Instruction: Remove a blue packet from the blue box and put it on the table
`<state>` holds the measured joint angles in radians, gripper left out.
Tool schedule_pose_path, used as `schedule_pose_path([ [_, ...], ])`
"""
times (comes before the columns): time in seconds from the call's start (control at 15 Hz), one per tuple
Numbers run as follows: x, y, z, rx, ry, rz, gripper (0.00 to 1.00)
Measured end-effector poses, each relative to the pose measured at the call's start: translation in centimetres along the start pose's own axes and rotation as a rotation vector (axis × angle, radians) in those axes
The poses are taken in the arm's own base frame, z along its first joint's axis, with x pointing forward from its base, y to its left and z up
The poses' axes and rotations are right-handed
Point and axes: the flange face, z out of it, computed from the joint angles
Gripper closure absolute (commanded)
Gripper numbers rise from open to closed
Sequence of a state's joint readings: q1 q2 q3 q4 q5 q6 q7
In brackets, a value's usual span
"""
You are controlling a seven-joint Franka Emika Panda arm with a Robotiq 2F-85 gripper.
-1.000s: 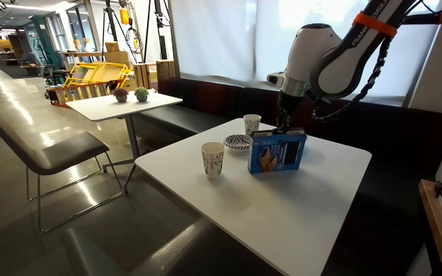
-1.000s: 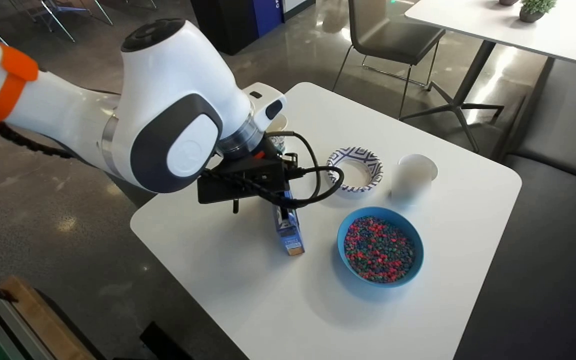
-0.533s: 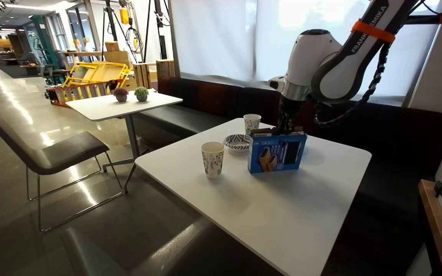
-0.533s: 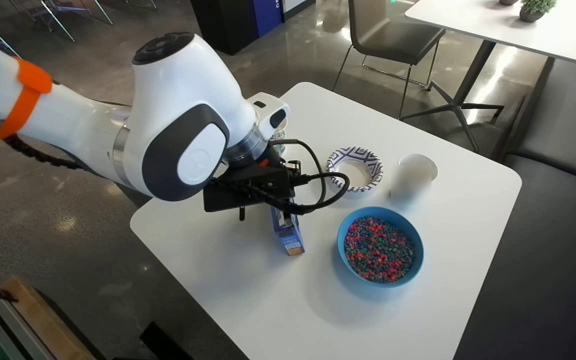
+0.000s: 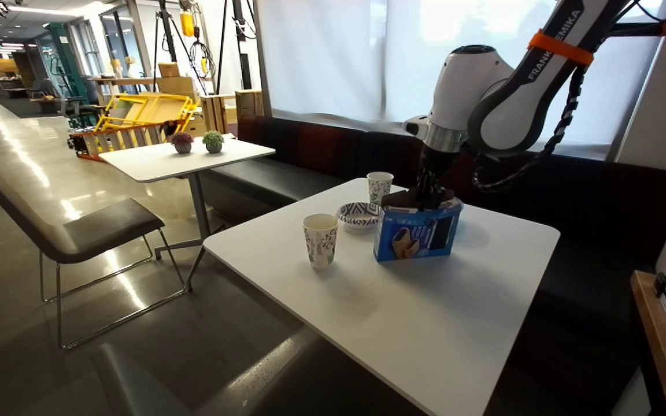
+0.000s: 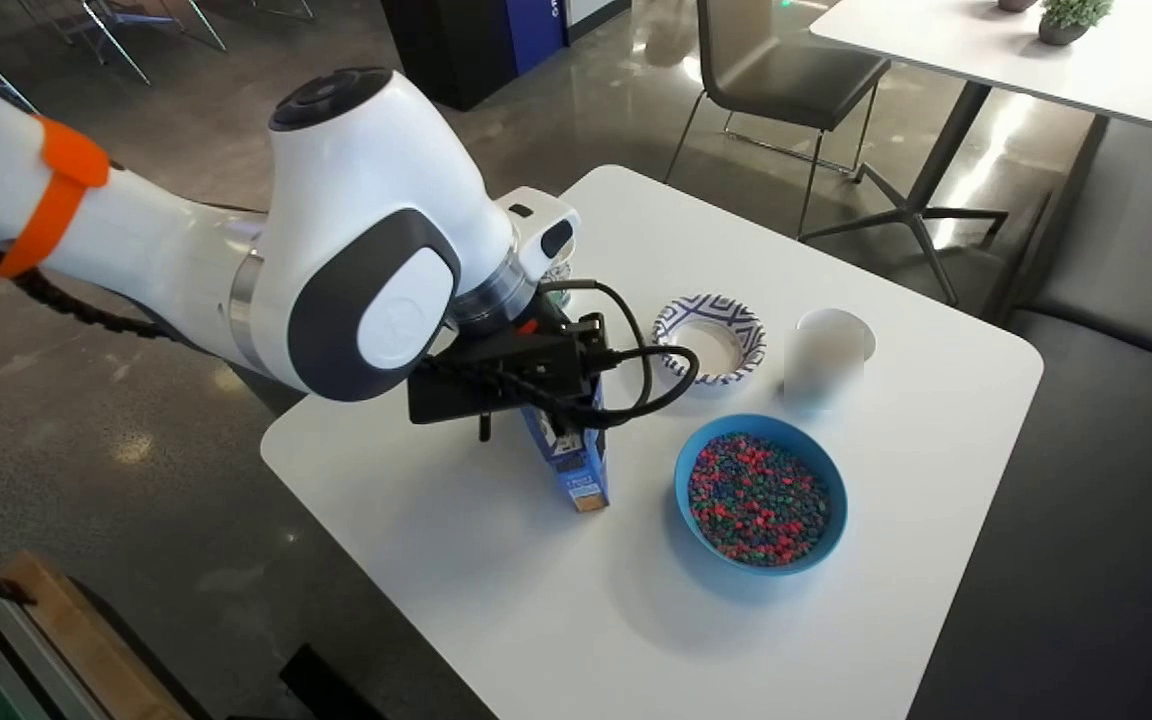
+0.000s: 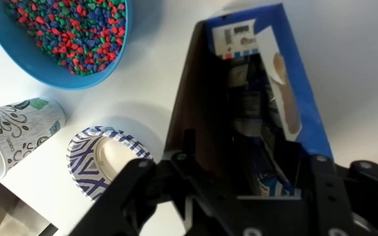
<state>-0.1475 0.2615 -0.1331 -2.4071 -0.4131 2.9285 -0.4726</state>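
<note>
Gripper (image 7: 240, 147) stretched wide in the mouth of the box (image 5: 417, 234)

The box stands upright on the table (image 5: 425, 329), its blue printed face showing in an exterior view. The wrist view looks down past the fingers (image 7: 189, 144), set well apart, one by each long wall; how deep they reach, I cannot tell. Packets (image 7: 274, 186) lie inside the box, dim in shadow, one showing blue and white; whether a finger touches any is hidden. Near the box, apart from it, is a bowl (image 7: 77, 82) of red, green and blue pebbles (image 6: 761, 495). A paper bowl (image 6: 726, 312) with a patterned rim sits between a cup (image 5: 321, 242) and a second cup (image 5: 380, 188), also on the table.
</note>
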Motion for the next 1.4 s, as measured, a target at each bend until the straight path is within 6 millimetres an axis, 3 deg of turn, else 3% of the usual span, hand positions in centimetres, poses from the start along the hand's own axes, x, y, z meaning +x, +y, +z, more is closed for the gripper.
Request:
schedule_pose_path([
  [0.13, 0.04, 0.05, -0.01, 0.006, -0.013, 0.001, 0.0],
  [0.93, -0.25, 0.57, 0.25, 0.082, -0.146, 0.054, 0.0],
  [1.0, -0.2, 0.52, 0.26, 0.089, -0.143, 0.07, 0.25],
  [1.07, -0.16, 0.49, 0.25, 0.097, -0.14, 0.086, 0.27],
  [1.4, -0.01, 0.26, 0.29, 0.119, -0.137, 0.131, 0.66],
])
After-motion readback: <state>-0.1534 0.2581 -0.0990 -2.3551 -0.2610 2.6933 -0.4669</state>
